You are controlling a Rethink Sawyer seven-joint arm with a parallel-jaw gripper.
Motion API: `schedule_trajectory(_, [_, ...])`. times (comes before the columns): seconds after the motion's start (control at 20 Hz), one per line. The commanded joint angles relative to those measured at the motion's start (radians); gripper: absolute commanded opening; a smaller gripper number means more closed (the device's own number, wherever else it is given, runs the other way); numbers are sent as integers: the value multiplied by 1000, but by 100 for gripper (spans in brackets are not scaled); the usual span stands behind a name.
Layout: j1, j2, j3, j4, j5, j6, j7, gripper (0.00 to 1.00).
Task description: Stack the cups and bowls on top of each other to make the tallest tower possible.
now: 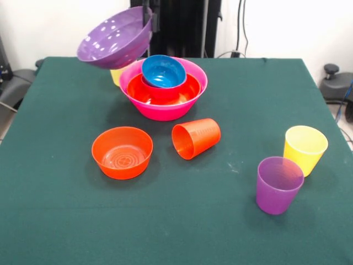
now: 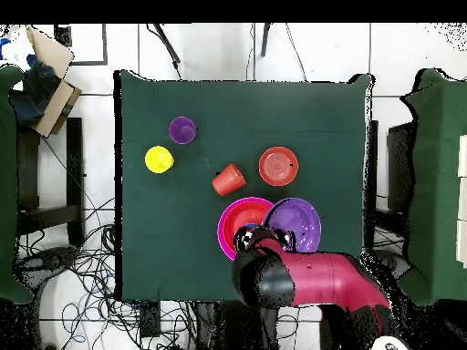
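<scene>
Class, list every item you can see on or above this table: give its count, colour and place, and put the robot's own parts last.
Pink bowl: one, far middle of the table, base of the pile.
Wide red bowl: one, nested in the pink bowl.
Blue bowl: one, topmost in the pile, tilted.
Purple bowl: one, tilted, in the air beside the pile.
Small orange bowl: one, upright, alone.
Orange cup: one, on its side.
Purple cup: one, upright.
Yellow cups: one by the purple cup, one behind the pile.
Table: one, green cloth.
Claw: one, black, at the purple bowl's rim.
</scene>
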Motion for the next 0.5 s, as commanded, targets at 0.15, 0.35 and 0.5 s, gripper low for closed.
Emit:
schedule_trajectory(0.15, [180, 20, -130, 97, -1, -93, 237, 0])
schedule_trajectory(0.35, [272, 30, -180, 98, 31, -110, 276, 0])
schedule_trajectory(0.5, [321, 95, -219, 57, 33, -147, 295, 0])
